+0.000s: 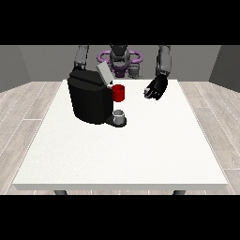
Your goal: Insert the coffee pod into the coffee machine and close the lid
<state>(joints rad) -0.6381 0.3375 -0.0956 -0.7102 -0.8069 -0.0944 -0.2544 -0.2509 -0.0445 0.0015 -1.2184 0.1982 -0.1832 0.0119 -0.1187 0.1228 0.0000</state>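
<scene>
The black coffee machine stands on the white table, left of middle, with its grey lid tilted up and open. A red thing at the machine shows on its right side. A grey thing that I cannot tell for the pod sits on the machine's low base. The hand at the view's right hovers over the table's far side, right of the machine, with its fingers curled and nothing in them. Only the upper arm shows at the view's left; that hand is hidden behind the machine.
The robot's torso with purple rings stands behind the table's far edge. Wooden floor surrounds the table. The table's front edge is near the camera.
</scene>
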